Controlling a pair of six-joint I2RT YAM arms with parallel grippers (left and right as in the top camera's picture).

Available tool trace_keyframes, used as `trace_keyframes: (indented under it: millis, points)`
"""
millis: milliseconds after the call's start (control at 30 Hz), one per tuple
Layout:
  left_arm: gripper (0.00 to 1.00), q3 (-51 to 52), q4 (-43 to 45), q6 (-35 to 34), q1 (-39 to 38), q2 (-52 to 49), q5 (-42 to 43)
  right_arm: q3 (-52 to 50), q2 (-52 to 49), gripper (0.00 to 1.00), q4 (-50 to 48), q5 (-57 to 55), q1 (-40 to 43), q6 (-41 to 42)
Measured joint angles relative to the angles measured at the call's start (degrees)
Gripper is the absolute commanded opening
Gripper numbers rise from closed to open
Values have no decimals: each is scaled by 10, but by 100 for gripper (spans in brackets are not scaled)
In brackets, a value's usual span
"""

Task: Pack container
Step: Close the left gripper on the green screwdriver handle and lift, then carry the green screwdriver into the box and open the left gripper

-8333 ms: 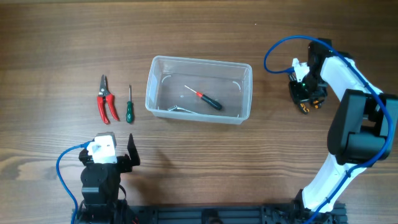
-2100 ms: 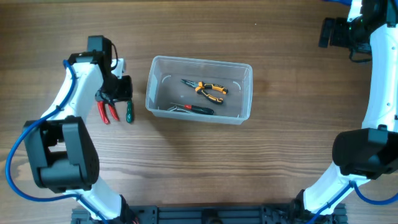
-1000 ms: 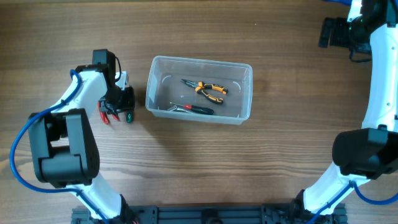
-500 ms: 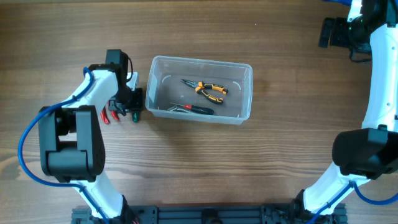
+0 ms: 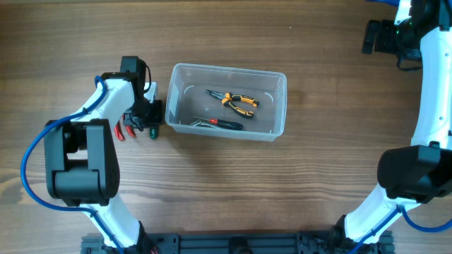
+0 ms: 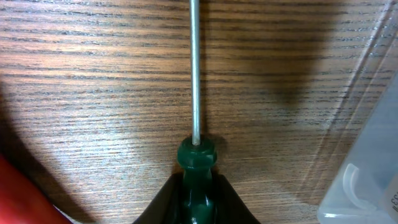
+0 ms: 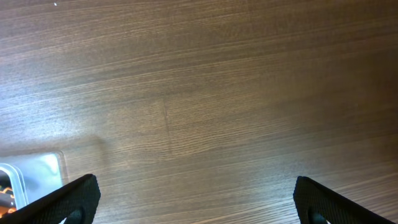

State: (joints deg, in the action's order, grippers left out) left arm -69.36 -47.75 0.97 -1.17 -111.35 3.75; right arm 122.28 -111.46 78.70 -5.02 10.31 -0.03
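Observation:
The container (image 5: 227, 68) is a clear plastic tub at the table's middle; its corner also shows in the left wrist view (image 6: 367, 180). Orange-handled pliers (image 5: 236, 101) and a red-handled screwdriver (image 5: 224, 124) lie inside it. My left gripper (image 5: 145, 116) sits just left of the tub, low over the table. Its fingers are shut on the handle of a green screwdriver (image 6: 196, 158), and the steel shaft points away across the wood. My right gripper (image 5: 369, 37) hangs at the far right back, jaws wide open (image 7: 198, 199) with nothing between them.
Red-handled pruners (image 5: 120, 129) lie on the table just left of my left gripper, and a red edge of them shows in the wrist view (image 6: 18, 193). The tub's left wall stands close beside the screwdriver.
Over the last second my left gripper shifted right, towards the tub's left wall, with the green screwdriver at its fingers. The right arm has not moved.

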Motion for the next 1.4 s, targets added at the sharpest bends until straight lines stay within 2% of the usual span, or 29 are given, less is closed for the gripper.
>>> trace_keyframes:
  millis: [267, 433, 567, 800, 900, 1067, 1233, 1400]
  points:
    - [15, -3, -5, 0, 2, 0, 1, 0, 0, 100, 0, 0, 0, 0]
    - [10, -19, -25, 0, 26, 14, 7, 0, 0, 100, 0, 0, 0, 0]
    - [11, -49, -31, 0, 51, 73, 7, 0, 0, 100, 0, 0, 0, 0]
    - [8, -59, -30, 0, 45, 191, 7, 0, 0, 100, 0, 0, 0, 0]
    - [7, -59, -29, 0, 23, 231, 9, 0, 0, 100, 0, 0, 0, 0]
    - [8, -59, 3, 17, -62, 281, 19, 0, 0, 100, 0, 0, 0, 0]
    - [9, -59, 23, 52, -153, 285, 22, 0, 0, 100, 0, 0, 0, 0]
    - [6, -59, 43, 101, -212, 274, 22, 0, 0, 100, 0, 0, 0, 0]
